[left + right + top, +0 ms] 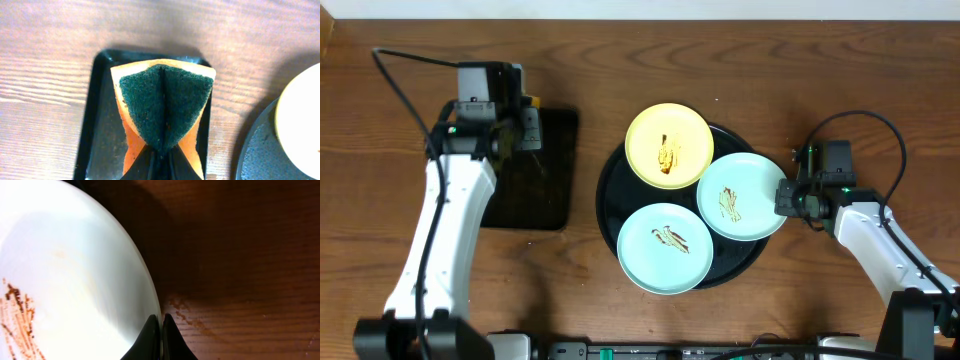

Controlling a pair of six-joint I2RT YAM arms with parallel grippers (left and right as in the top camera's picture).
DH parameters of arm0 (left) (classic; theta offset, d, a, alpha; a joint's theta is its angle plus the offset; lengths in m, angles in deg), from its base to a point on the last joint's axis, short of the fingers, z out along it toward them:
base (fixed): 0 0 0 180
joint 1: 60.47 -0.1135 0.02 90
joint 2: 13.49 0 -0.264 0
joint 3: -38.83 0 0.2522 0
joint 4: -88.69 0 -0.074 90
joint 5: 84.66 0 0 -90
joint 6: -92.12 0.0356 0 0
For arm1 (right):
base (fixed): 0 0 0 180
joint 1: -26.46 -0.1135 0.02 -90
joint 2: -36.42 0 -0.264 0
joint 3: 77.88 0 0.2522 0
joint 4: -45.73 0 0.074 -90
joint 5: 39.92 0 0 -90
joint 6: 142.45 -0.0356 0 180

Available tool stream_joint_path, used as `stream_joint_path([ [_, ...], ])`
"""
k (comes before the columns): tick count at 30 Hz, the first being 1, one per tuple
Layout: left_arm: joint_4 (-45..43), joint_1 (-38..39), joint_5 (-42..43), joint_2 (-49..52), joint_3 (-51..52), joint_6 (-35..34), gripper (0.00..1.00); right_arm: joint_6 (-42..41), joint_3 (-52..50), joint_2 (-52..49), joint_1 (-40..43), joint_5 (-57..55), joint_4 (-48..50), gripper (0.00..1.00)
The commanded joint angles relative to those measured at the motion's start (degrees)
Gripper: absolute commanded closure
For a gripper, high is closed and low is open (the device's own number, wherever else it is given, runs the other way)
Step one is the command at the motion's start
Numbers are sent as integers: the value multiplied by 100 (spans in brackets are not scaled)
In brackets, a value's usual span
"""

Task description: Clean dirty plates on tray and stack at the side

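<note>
The round black tray (612, 190) holds three plates with brown streaks: a pale yellow plate (669, 146) at the back, a mint-blue plate (666, 247) at the front and a second mint-blue plate (741, 196) at the right. My right gripper (788, 197) is shut on the right rim of that second plate, as the right wrist view (161, 321) shows, with the plate (65, 275) filling its left side. My left gripper (525, 122) is shut on an orange sponge with a green scouring face (162, 102), held over the small rectangular black tray (97, 125).
The small rectangular black tray (535, 175) lies left of the round tray. The round tray's edge (260, 150) and the yellow plate (300, 120) show at the right of the left wrist view. Bare wood-grain tabletop (880, 90) surrounds both trays.
</note>
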Motion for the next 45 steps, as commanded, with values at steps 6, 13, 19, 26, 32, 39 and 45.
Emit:
stream_joint_path([
  [6, -76, 15, -74, -651, 4, -94, 93, 2, -33, -70, 13, 494, 190, 99],
  [13, -105, 15, -72, -726, 7, -94, 92, 2, -33, -70, 13, 490, 195, 99],
  [19, -103, 17, -44, -726, 7, -96, 93, 2, -33, -70, 13, 474, 192, 99],
  [26, 7, 28, 1318, -632, 9, -201, 92, 2, -33, -70, 13, 476, 186, 99],
  [32, 315, 33, 1344, -127, 11, -337, 92, 2, -33, -70, 13, 479, 162, 99],
  [39, 463, 33, 809, 627, 11, -374, 93, 2, -33, -70, 13, 476, 105, 99],
  [45, 682, 33, 791, 938, 11, -376, 93, 2, -33, -70, 13, 479, 103, 99],
])
